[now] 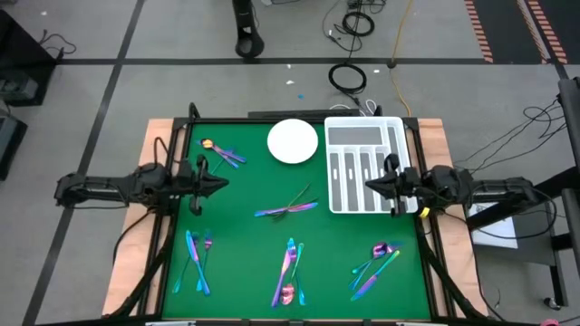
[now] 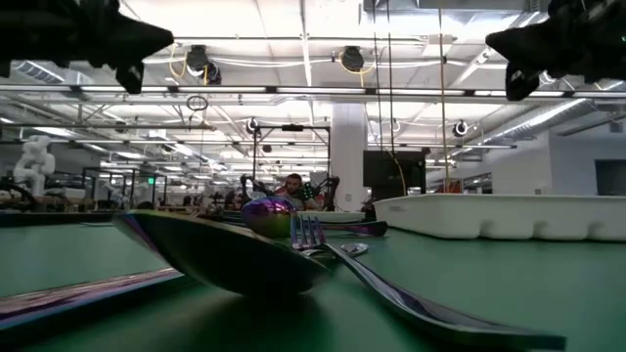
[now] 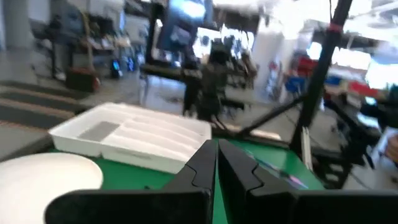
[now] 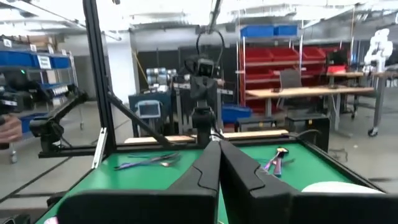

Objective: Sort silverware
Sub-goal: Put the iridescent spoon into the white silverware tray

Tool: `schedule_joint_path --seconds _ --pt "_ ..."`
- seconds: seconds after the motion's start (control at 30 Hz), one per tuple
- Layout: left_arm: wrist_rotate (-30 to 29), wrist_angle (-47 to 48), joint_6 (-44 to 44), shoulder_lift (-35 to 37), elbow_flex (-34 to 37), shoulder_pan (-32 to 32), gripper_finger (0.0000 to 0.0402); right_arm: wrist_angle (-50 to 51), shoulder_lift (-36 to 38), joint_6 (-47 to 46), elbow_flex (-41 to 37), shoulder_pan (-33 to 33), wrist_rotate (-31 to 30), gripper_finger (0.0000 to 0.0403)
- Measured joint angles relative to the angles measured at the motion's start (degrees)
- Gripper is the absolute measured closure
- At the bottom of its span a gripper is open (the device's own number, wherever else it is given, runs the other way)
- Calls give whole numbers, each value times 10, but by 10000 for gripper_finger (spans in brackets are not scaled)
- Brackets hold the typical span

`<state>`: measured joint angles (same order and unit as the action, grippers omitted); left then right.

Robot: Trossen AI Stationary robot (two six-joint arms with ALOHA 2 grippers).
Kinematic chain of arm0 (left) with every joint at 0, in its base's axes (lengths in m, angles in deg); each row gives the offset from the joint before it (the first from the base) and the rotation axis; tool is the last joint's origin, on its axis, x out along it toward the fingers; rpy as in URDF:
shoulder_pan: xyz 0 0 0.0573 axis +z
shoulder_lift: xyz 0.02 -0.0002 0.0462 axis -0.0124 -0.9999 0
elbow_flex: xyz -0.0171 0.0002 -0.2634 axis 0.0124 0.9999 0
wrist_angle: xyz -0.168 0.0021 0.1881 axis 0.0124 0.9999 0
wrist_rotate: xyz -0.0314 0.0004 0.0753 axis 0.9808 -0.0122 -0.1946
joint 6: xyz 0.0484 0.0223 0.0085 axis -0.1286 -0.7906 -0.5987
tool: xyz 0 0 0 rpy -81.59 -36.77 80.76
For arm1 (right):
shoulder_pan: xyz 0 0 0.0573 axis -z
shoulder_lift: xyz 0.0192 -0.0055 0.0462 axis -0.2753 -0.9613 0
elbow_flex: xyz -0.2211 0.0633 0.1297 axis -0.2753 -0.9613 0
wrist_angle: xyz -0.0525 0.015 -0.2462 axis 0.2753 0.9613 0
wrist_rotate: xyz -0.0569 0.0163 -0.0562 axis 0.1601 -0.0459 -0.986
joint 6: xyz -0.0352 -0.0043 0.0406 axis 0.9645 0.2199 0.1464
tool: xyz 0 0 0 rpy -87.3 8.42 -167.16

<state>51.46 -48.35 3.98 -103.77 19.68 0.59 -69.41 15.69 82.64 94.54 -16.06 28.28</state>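
On the green table (image 1: 245, 263), the white tray (image 1: 364, 136) holds no silverware (image 1: 288, 209); both jaws closed, empty.

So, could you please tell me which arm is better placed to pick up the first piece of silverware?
Probably the left: its gripper, fingers shut, hovers beside the utensils near the plate. The right gripper hangs over the tray.

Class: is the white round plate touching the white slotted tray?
Apart. The high view, looking straight down, shows a strip of green mat between the white round plate and the left wall of the white slotted tray.
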Motion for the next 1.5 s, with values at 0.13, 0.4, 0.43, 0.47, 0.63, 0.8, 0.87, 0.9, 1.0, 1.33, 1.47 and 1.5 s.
schedule_joint_path --seconds 0.13,0.4,0.43,0.47,0.63,0.8,0.87,0.9,1.0,1.33,1.47,1.5 --pt "7 22 -14 -61 -46 -12 384 47 -81 -3 75 0 2 392" --pt "-47 24 -40 -170 -107 -70 384 146 -266 18 239 -18 5 347" --pt "-59 24 -40 -181 -111 -79 385 151 -289 27 259 -23 5 341" --pt "-71 24 -38 -191 -116 -87 384 154 -310 36 277 -28 5 335" --pt "-127 24 -15 -234 -136 -128 385 176 -415 78 363 -51 5 312" --pt "-152 67 24 -253 -152 -149 385 220 -517 93 437 -57 5 305" --pt "-152 123 57 -253 -161 -150 385 249 -555 96 464 -56 4 305" --pt "-151 148 75 -253 -162 -150 385 261 -574 97 478 -54 3 305" --pt "-109 199 106 -253 -163 -150 385 309 -630 111 522 -47 1 305" --pt "-90 231 65 -252 -163 -150 385 448 -785 155 655 -42 2 305" --pt "-85 233 79 -252 -163 -150 385 522 -822 202 707 -42 5 305" --pt "-85 234 79 -252 -163 -150 385 541 -831 216 721 -40 5 305"
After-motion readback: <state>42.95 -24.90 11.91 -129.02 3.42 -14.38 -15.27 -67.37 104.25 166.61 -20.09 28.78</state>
